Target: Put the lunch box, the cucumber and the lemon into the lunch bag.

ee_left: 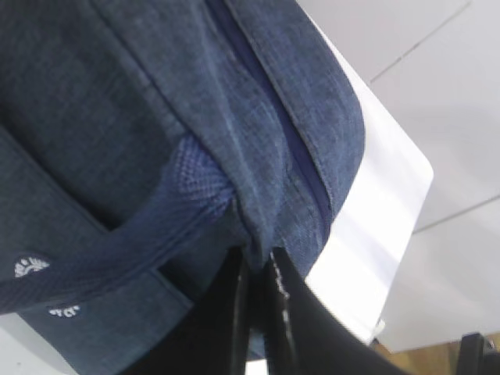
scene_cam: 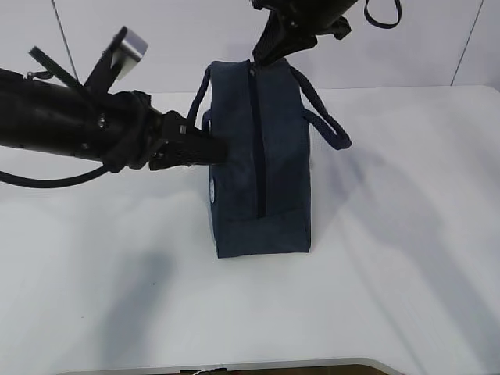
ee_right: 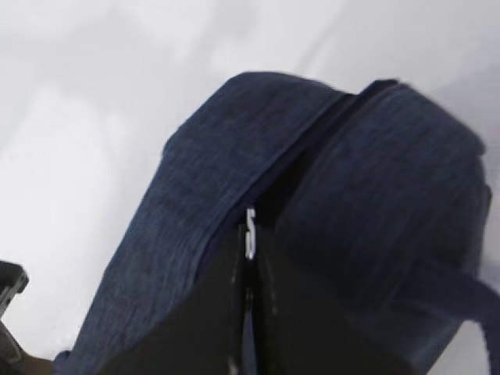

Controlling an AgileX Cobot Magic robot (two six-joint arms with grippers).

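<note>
On the left, the left gripper [scene_cam: 223,150] is pressed against the left side wall of the lunch bag [scene_cam: 281,187], and in the left wrist view its fingers [ee_left: 273,312] are seen closed on a fold of the bag's fabric beside the handle [ee_left: 117,250]. The lunch bag stands upright in the middle of the white table [scene_cam: 391,273], its long axis running away from the camera, with the zipper [scene_cam: 256,141] lying along the top ridge and seemingly closed. At the far end of the bag, the right gripper [scene_cam: 262,56] is lowered from above, and its fingers [ee_right: 226,312] are closed at the zipper line, apparently on the silver pull [ee_right: 250,233]. The zipper track thus extends from the right fingers toward the near end. No lunch box, cucumber or lemon is visible, so they are probably already inside.
</note>
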